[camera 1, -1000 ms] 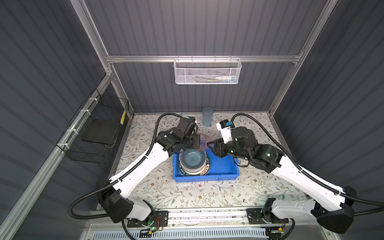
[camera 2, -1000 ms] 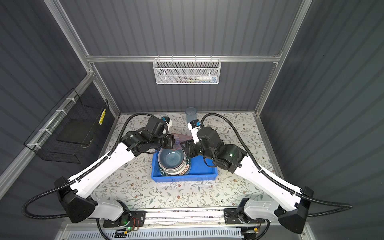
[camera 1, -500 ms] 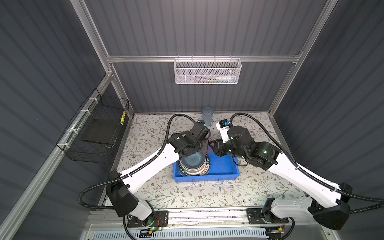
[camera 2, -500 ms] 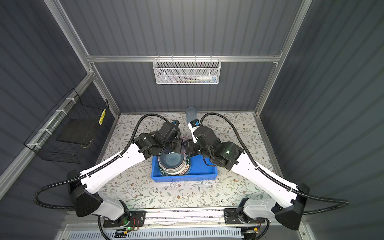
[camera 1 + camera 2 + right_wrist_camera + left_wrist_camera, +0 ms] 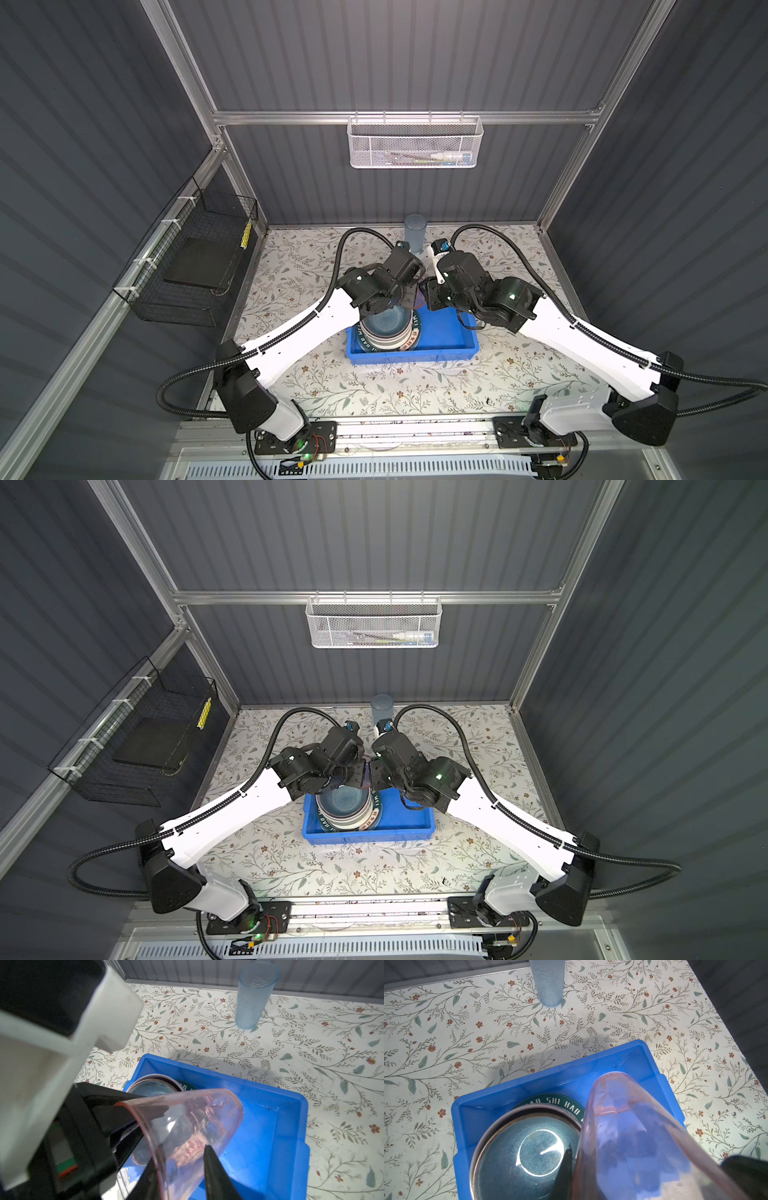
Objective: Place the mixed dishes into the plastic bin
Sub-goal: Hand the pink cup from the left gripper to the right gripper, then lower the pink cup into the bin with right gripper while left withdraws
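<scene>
The pink tumbler [image 5: 187,1118] hangs tilted over the free right half of the plastic bin [image 5: 291,1095], whose front rim [image 5: 415,357] shows in both top views. My left gripper [image 5: 579,1159] is shut on the tumbler's wall near the rim. My right gripper [image 5: 180,1153] has a finger on each side of the same tumbler, still closing on it. In the bin's left half a dark-blue bowl [image 5: 529,1157] tops a stack over the green lettered plate [image 5: 560,1103]. A blue tumbler [image 5: 253,995] stands upright on the table by the back wall.
A white mesh basket [image 5: 415,143] hangs on the back wall and a black wire basket [image 5: 199,257] on the left wall. The two wrists [image 5: 419,286] nearly touch above the bin's far edge. The floral tabletop [image 5: 374,390] surrounds the bin.
My left arm has moved the pink tumbler slightly rightward over the bin. The right jaws have narrowed around the tumbler.
</scene>
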Robot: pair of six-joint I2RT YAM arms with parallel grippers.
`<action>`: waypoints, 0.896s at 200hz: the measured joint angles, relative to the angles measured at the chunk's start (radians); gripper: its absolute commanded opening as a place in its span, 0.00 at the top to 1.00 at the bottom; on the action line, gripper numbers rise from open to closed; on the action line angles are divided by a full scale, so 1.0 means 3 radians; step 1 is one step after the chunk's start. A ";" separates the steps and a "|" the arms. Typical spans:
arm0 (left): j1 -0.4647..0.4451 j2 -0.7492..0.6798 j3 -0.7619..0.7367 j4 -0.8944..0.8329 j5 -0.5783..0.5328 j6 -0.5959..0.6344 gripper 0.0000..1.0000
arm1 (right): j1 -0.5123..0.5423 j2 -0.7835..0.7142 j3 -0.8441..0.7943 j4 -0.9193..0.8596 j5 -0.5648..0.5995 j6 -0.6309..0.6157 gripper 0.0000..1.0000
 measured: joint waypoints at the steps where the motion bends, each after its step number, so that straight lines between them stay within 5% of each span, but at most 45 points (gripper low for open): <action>1: 0.0000 0.0000 0.0000 -0.0001 0.0000 0.0000 0.88 | 0.0001 0.0001 0.0000 -0.0001 0.0001 -0.0003 0.78; 81: -0.0013 -0.0009 -0.0004 0.0142 0.0268 -0.0017 0.76 | -0.0018 0.0042 -0.0019 -0.0290 0.0294 0.0010 1.00; 127: -0.0032 -0.0043 -0.0071 0.0231 0.0501 -0.0045 0.74 | -0.0043 0.0018 -0.0083 -0.0453 0.0355 0.0023 1.00; 179: -0.0036 -0.0191 -0.0118 0.0379 0.0863 -0.0103 0.60 | -0.0097 -0.0127 -0.0205 -0.0506 0.0404 0.0022 1.00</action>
